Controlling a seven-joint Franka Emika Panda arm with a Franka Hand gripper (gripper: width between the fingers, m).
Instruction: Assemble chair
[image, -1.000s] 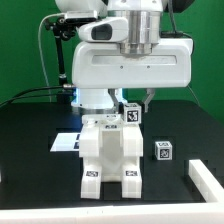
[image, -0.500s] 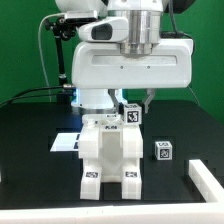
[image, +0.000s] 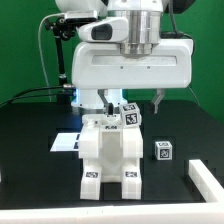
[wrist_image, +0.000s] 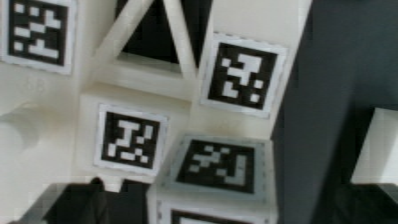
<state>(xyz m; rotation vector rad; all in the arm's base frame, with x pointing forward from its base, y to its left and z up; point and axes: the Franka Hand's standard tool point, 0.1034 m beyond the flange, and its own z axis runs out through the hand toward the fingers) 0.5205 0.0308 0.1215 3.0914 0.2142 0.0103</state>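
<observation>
The chair (image: 110, 155) stands in the middle of the black table as a block of chunky white parts with tags on its front feet. A small tagged white piece (image: 130, 113) sits on its top at the back. My gripper (image: 131, 102) hangs straight above that piece, open, with one finger on each side of it and apart from it. In the wrist view the chair's white parts and their tags (wrist_image: 240, 72) fill the picture. The dark fingertips (wrist_image: 86, 203) show at the edge, spread wide around the white piece, with the gripper (wrist_image: 222, 208) holding nothing.
A small loose tagged cube (image: 162, 151) lies on the table toward the exterior view's right of the chair. A white slab part (image: 206, 180) lies at the front right edge. The marker board (image: 66, 143) lies flat behind the chair on the left.
The fingers have spread apart from the tagged piece on top of the chair, letting it go. The chair and the arm have not moved.
</observation>
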